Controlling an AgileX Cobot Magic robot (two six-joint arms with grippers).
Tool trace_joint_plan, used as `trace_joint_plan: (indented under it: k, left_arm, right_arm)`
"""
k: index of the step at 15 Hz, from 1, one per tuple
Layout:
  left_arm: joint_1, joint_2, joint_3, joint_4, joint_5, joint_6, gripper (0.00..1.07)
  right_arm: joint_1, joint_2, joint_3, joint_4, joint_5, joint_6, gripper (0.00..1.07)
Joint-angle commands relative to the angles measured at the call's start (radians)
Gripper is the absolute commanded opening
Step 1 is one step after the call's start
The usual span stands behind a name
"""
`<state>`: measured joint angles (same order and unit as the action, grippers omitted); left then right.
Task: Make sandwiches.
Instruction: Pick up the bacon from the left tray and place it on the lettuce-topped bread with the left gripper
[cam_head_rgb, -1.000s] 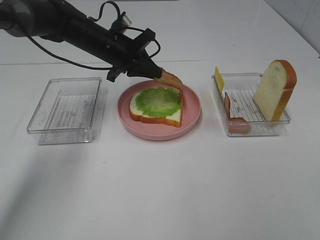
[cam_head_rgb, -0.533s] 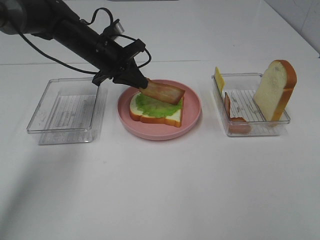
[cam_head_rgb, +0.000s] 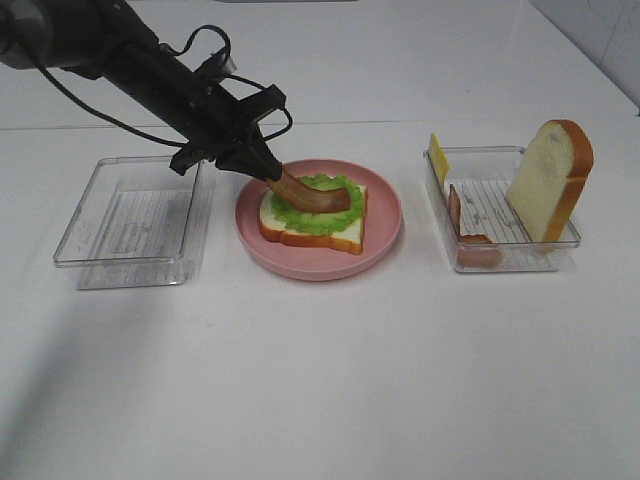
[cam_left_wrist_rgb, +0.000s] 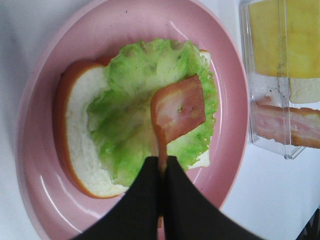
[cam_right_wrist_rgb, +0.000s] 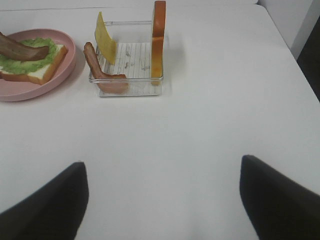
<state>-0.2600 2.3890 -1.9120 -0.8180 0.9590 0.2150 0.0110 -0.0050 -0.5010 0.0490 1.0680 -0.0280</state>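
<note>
On the pink plate (cam_head_rgb: 318, 264) lies a white bread slice (cam_head_rgb: 336, 238) topped with green lettuce (cam_head_rgb: 302, 219). My left gripper (cam_head_rgb: 272, 172) is shut on one end of a brown bacon strip (cam_head_rgb: 320, 198). The strip slants down and its far end rests on the lettuce. The left wrist view shows the same grip (cam_left_wrist_rgb: 162, 167), with the bacon (cam_left_wrist_rgb: 179, 107) over the lettuce (cam_left_wrist_rgb: 130, 100). My right gripper (cam_right_wrist_rgb: 162, 200) hangs open over bare table, well short of the right tray, and does not show in the high view.
The clear tray (cam_head_rgb: 510, 264) on the right holds an upright bread slice (cam_head_rgb: 548, 180), a yellow cheese slice (cam_head_rgb: 438, 157) and a bacon strip (cam_head_rgb: 470, 238). An empty clear tray (cam_head_rgb: 130, 215) stands left of the plate. The table's near half is bare white.
My left gripper has come down and slightly left with the bacon strip. The strip hung over the sandwich before and now lies against the lettuce. The right gripper has not moved.
</note>
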Motion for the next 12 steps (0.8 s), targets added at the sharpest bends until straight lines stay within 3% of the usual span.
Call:
trace_joint_plan:
  k: [1,4,7,10,11,12]
  left_arm:
    - [0.004,-0.008,-0.003,0.000,-0.001,-0.010,0.05]
    - [0.004,-0.008,-0.003,0.000,0.001,-0.008,0.31]
    - [0.004,-0.031,-0.003,0.005,0.000,-0.007,0.82]
    - [0.004,-0.064,-0.006,0.060,0.000,0.006,0.82]
    - [0.004,-0.115,-0.016,0.176,0.002,0.007,0.82]
    - [0.004,-0.150,-0.018,0.233,0.006,0.007,0.82]
  right_arm:
    - [-0.006,-0.016,0.000,0.001,-0.008,0.003,0.78]
    - [-0.006,-0.016,0.000,0.001,-0.008,0.003,0.78]
    - [-0.006,-0.016,0.000,0.001,-0.008,0.003,0.78]
    - [-0.006,-0.016,0.000,0.001,-0.008,0.003,0.78]
    - [-0.006,-0.016,0.000,0.001,-0.008,0.003,0.78]
    - [-0.006,-0.016,0.000,0.001,-0.008,0.003,0.78]
